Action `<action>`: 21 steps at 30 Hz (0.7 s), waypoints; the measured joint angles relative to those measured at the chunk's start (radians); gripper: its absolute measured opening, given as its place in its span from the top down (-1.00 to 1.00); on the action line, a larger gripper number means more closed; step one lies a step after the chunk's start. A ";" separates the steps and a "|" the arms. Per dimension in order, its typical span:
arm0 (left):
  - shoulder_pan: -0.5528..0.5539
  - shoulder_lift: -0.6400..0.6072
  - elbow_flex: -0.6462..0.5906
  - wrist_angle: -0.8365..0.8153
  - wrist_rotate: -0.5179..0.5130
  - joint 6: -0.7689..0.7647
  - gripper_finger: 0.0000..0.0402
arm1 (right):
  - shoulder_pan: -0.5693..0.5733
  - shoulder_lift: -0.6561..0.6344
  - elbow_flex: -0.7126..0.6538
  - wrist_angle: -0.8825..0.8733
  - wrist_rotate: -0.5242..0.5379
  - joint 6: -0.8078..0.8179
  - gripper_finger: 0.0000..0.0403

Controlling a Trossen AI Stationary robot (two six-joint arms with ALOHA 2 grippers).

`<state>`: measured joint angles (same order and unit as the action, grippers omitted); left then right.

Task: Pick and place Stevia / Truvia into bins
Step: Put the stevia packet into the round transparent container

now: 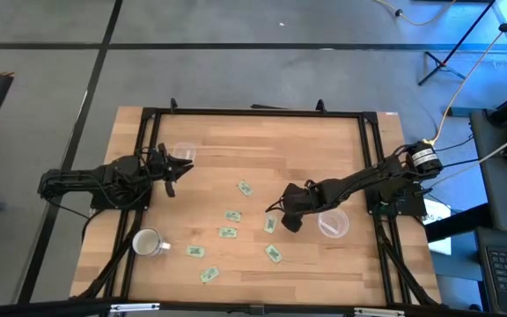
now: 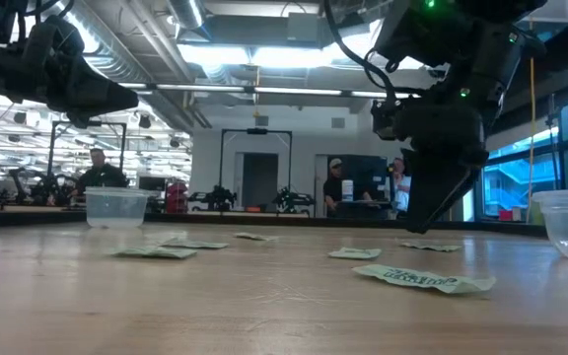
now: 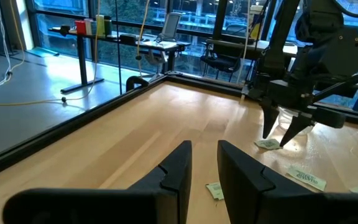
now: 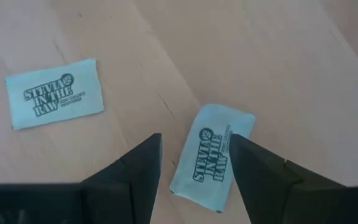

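Nearest the low camera lay a crumpled green sachet point(image 2: 417, 279) on the wooden surface point(image 1: 324, 141), with more sachets scattered behind it. From above you saw seven packets point(image 1: 228, 232) strewn across the middle and near part of the surface, all outside the bins. Your right claw point(image 1: 282, 214) hung low over one sachet point(image 4: 211, 156) printed "Stevia in the Raw", its fingers point(image 4: 132, 174) spread apart on either side of it and holding nothing; a second sachet point(image 4: 55, 93) lay just beside. One clear bin point(image 1: 334, 224) stood close to that arm, near the right edge. Your left claw point(image 1: 170, 167) waited at the left side, fingers slightly parted and empty, next to the other clear bin point(image 1: 183, 152). A white mug point(image 1: 147, 243) sat at the near left corner. People stood in the room beyond.
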<state>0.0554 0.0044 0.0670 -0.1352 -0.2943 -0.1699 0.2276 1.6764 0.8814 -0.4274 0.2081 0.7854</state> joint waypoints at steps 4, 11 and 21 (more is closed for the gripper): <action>0.000 0.000 0.000 0.000 0.000 0.000 0.64 | -0.008 0.000 0.000 -0.041 0.002 0.105 0.05; 0.000 0.000 0.000 0.000 0.000 0.000 0.64 | -0.010 0.000 0.000 -0.058 0.034 0.184 0.05; 0.000 0.000 0.000 0.000 0.000 0.000 0.64 | -0.010 0.000 0.000 -0.057 0.034 0.157 0.04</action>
<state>0.0552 0.0044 0.0670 -0.1352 -0.2943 -0.1699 0.2180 1.6760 0.8814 -0.4847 0.2424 0.9423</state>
